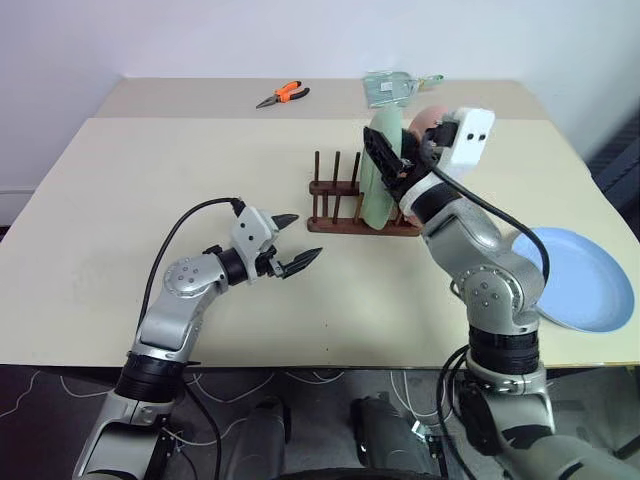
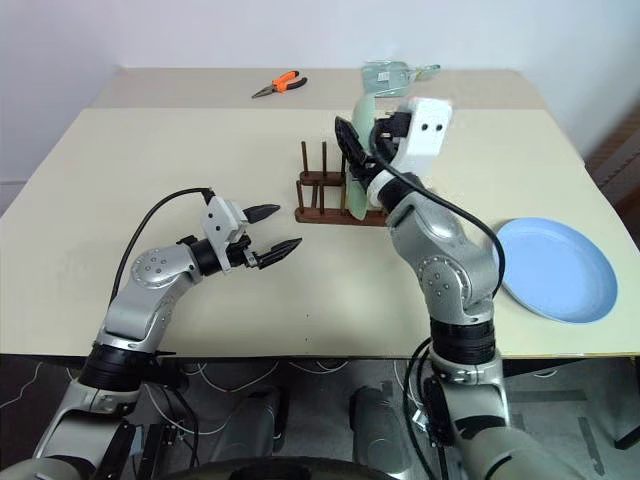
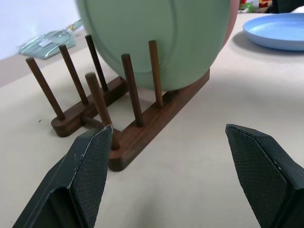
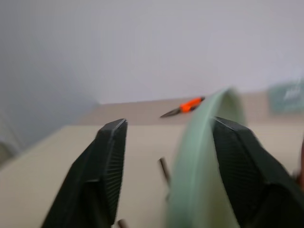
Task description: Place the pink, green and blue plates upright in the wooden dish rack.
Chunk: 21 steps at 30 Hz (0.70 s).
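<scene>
- My right pincer (image 4: 164,156) stands parted astride the green plate (image 3: 156,42), already upright in the wooden dish rack (image 3: 137,137) beside the pink plate (image 1: 428,118).
- Left pincer (image 1: 290,245) hangs released (idle).
- Next, I judge: fetch the blue plate (image 1: 585,275) near the surface's right edge.

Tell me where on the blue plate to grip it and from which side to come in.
Grip the blue plate by its raised rim, on the near edge that reaches toward the table's front-right edge. It lies flat and shallow, so only the rim offers something to pinch. Coming in low from the right with the right end effector looks best, one finger under the rim and one over.
</scene>
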### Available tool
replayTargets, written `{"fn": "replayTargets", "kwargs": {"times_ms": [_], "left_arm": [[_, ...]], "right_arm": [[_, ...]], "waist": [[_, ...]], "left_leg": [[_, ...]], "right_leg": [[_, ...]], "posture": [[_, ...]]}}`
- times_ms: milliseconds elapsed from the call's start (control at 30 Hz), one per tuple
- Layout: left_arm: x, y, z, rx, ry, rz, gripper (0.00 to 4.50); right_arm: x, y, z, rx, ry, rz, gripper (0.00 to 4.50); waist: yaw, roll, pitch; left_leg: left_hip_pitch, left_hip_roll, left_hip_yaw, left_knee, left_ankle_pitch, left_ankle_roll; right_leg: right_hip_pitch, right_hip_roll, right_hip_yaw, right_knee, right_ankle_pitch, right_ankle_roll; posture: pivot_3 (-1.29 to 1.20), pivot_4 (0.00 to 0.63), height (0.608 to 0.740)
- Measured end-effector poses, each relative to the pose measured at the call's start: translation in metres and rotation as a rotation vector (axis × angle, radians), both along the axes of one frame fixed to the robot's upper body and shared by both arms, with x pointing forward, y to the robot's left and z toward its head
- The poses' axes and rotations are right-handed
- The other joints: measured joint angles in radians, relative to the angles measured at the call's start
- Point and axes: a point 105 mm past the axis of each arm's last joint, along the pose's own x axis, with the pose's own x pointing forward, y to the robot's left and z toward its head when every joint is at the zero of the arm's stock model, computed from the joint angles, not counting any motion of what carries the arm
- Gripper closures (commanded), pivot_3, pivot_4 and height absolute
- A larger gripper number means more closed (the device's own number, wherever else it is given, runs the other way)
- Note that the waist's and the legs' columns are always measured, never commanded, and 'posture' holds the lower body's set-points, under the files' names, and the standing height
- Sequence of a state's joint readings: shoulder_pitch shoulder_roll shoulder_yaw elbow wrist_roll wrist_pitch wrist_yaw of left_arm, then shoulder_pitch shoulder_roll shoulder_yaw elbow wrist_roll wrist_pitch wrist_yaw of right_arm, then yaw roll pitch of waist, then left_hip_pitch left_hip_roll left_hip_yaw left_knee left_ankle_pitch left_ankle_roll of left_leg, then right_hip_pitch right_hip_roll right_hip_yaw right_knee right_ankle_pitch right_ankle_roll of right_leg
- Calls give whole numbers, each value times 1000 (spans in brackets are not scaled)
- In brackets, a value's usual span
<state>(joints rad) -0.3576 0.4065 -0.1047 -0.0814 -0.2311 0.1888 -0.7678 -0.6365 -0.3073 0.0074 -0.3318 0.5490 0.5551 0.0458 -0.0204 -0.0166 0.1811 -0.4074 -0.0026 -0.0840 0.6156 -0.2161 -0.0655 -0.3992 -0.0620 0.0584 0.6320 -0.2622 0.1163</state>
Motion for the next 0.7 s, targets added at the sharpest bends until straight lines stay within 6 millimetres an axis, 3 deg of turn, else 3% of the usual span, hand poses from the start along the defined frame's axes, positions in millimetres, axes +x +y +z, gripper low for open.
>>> {"fn": "replayTargets", "kwargs": {"times_ms": [100, 167, 233, 300, 333, 433, 467, 500, 600, 700], "left_arm": [[0, -1, 0, -4, 2, -3, 588], [-1, -3, 0, -4, 3, -7, 588], [-1, -4, -1, -4, 4, -10, 588], [-1, -5, -1, -6, 5, -15, 588], [-2, -6, -1, -8, 6, -20, 588], [-3, -14, -2, -1, 10, -53, 588], [-4, -16, -2, -3, 10, -63, 588], [-4, -17, -3, -3, 12, -68, 588], [-3, -20, -2, 1, 13, -85, 588], [-4, -23, -2, 7, 16, -107, 588]], "right_arm": [[-10, -10, 37, -70, -186, 0, 1923], [-17, -32, 62, -57, -282, -52, 1923], [-13, -76, 74, -86, -309, -208, 1923], [-6, -123, 66, -128, -256, -377, 1923], [-4, -146, 54, -162, -209, -457, 1923], [-3, -195, -3, -236, -1, -584, 1123], [-7, -204, -27, -268, 82, -591, 640], [-11, -209, -51, -293, 165, -585, 102], [-30, -214, -115, -376, 381, -553, 44], [-44, -204, -147, -468, 474, -520, 44]], "waist": [[1, 0, 0], [6, 0, 0], [12, -1, 0], [13, -2, 0], [12, -2, 0], [7, -2, 0], [6, -1, 0], [1, -1, 0], [-2, 4, -1], [-6, 4, -2]], "left_leg": [[0, 0, 0, 0, 0, 0], [0, 0, 0, 0, 0, 0], [0, 0, 0, 0, 0, 0], [0, -1, 0, 0, 0, 0], [0, -1, 0, 0, 0, 0], [0, -1, 0, -1, 0, 0], [0, 0, 0, -1, 0, 0], [1, 0, 0, -1, 0, 0], [2, 0, 1, -1, 0, 1], [2, 0, 2, 1, 0, 1]], "right_leg": [[0, 0, 0, 0, 0, 0], [1, 0, 0, -1, 0, 0], [3, -1, -1, -3, 0, 0], [3, -1, -1, -4, -1, -2], [3, -1, -1, -4, -1, -2], [2, -1, -1, -2, 0, 0], [2, -1, -1, -2, 0, 0], [2, 0, 0, -1, 0, 0], [2, 0, 1, 0, 0, 0], [2, 0, 2, -1, -2, -3]], "posture": [[0, 150, 740], [0, 150, 740], [0, 150, 740], [0, 150, 740], [0, 150, 740], [0, 150, 740], [0, 150, 740], [0, 150, 740], [0, 150, 740], [0, 150, 740]]}}
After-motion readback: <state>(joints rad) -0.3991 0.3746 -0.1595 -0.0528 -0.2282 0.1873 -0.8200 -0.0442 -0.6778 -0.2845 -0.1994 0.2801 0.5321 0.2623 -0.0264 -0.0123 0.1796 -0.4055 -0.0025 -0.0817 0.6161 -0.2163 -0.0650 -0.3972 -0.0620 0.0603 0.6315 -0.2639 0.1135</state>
